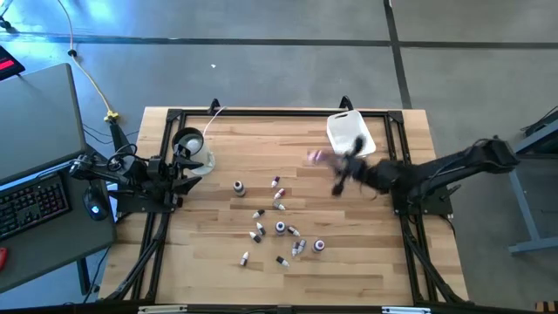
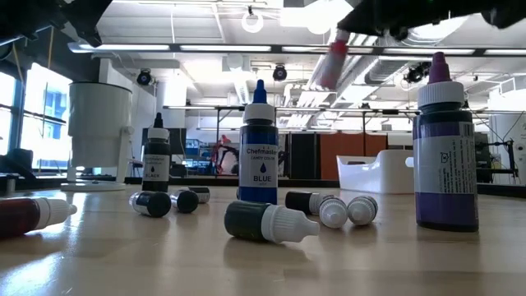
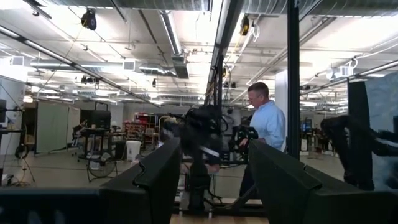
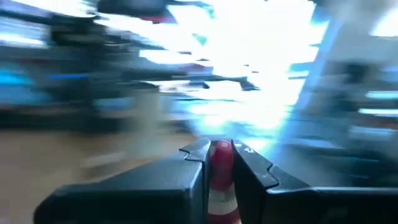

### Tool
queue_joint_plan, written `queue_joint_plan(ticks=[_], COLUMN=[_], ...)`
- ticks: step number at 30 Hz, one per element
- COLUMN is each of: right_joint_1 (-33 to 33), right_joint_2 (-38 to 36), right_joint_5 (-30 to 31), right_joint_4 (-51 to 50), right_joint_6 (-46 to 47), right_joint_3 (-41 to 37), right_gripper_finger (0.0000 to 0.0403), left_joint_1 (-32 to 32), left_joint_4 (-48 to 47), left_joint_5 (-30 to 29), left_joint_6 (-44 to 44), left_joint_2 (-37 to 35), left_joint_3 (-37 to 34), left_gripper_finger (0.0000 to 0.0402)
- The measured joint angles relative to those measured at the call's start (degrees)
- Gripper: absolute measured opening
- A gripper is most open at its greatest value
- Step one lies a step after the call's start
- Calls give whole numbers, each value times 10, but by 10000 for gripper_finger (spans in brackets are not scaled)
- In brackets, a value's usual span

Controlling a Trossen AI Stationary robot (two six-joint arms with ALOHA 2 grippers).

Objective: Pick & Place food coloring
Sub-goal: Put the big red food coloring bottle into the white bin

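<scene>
Several small food coloring bottles (image 1: pixel 279 228) are scattered on the wooden table's middle and near part, some upright on their bases, some lying on their sides. The low view shows an upright blue one (image 2: pixel 259 148), a purple one (image 2: pixel 446 152) and a black one (image 2: pixel 156 164). My right gripper (image 1: pixel 338 170) hangs blurred above the table beside the white tub (image 1: pixel 350 131), shut on a pink-red bottle (image 1: pixel 315 157). My left gripper (image 3: pixel 214 180) is open and parked at the table's left edge (image 1: pixel 179 170). My right gripper (image 4: pixel 219 148) pinches the pink-red bottle (image 4: pixel 221 171) between its two fingers, which lie along its sides. The bottle is lifted clear of the table. In the low view it sticks out tilted below the gripper, its pink end (image 2: pixel 333 57) pointing down and to the left.
A white lamp-like device with a round base (image 1: pixel 189 146) stands at the far left by the left arm. A black frame (image 1: pixel 279 112) borders the table. Bare wood (image 1: pixel 366 253) lies to the right of the bottles. A person (image 3: pixel 264 124) stands in the room beyond the table.
</scene>
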Motion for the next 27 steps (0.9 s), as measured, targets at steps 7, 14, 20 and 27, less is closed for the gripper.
queue_joint_plan(ticks=[7,14,20,27], right_joint_1=[-142,-318,-416,-461], right_joint_2=[-50,6,86,169], right_joint_5=[112,-34,-114,-117], right_joint_4=[-54,-191,-159,-116], right_joint_6=[-32,167,250,272], right_joint_3=[14,12,-14,-32], right_gripper_finger=[38,38,38,43], left_joint_1=[0,0,0,0], left_joint_4=[0,-1,-3,-8], left_joint_5=[0,0,0,1], left_joint_6=[3,5,5,3], left_joint_2=[0,0,0,0], left_joint_3=[0,0,0,0], left_gripper_finger=[186,186,186,186])
